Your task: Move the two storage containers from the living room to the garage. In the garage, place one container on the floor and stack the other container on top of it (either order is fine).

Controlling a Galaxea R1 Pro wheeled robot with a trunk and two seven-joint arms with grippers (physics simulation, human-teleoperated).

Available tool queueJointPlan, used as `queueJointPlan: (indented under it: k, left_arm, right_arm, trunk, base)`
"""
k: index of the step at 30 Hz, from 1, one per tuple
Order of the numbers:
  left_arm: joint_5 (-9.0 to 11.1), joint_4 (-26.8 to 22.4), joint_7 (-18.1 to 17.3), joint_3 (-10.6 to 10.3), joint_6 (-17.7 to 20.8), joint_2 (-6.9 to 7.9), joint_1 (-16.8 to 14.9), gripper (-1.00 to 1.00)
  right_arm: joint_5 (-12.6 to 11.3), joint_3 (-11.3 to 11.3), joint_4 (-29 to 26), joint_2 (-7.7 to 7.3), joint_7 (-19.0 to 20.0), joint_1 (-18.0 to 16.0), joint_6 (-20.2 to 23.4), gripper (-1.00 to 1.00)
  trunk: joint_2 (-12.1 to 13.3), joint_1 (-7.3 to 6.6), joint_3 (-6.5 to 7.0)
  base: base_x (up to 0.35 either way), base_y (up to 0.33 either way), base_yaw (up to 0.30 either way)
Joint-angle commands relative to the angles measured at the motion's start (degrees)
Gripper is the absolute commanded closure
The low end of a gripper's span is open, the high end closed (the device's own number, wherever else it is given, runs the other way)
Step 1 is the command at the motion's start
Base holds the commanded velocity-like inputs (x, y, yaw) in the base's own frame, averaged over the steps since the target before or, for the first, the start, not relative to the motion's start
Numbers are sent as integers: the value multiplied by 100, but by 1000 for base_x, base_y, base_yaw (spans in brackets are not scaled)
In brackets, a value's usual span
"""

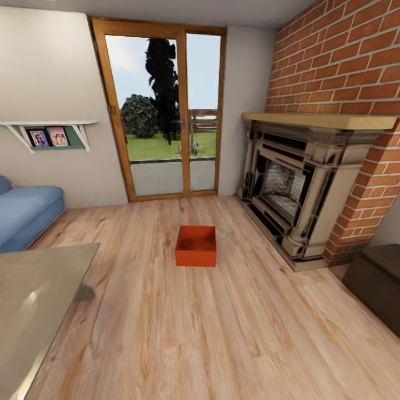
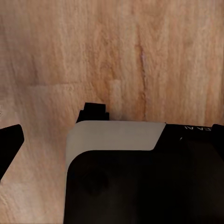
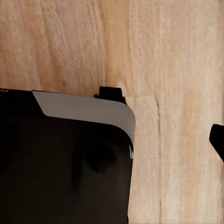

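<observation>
One red-orange storage container (image 1: pixel 195 246) sits upright and open-topped on the light wood-plank floor (image 1: pixel 222 333) of the living room, roughly in the middle of the head view. It lies in front of the wood-framed glass garden doors (image 1: pixel 161 111) and to the left of the brick fireplace (image 1: pixel 300 194), well apart from both. Nothing is inside it that can be seen.

Farther out, one blue sofa (image 1: pixel 25 214) stands at the left wall, under a white shelf (image 1: pixel 50 136) holding two small pictures. One glass coffee table (image 1: pixel 33 300) fills the near left corner, and a dark box-like piece of furniture (image 1: pixel 378 289) sits at the right edge.

Both arms hang low with their wrist cameras looking down at the plank floor beside the robot's dark and white body. In the left wrist view the two black tips (image 2: pixel 9 142) of the left fingers show at opposite edges, spread wide apart, and in the right wrist view a black tip (image 3: pixel 218 139) of the right fingers; whether the right pair is spread or pressed together cannot be told.
</observation>
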Motion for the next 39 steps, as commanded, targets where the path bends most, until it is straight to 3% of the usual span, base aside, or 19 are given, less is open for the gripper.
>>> queueJointPlan:
  k: [1, 39]
  left_arm:
    - [60, -1, -24, -7, 25, 3, -3, -100]
    - [60, -4, -26, -7, 25, 6, -3, -100]
  right_arm:
    - [-50, 48, 19, 4, -4, -5, -31, -100]
    - [-50, 48, 18, 8, -3, -8, -31, -100]
  trunk:
    - [-3, 3, -5]
    - [-3, 3, -5]
  base:
    - [320, 0, 98]
    - [320, 0, 3]
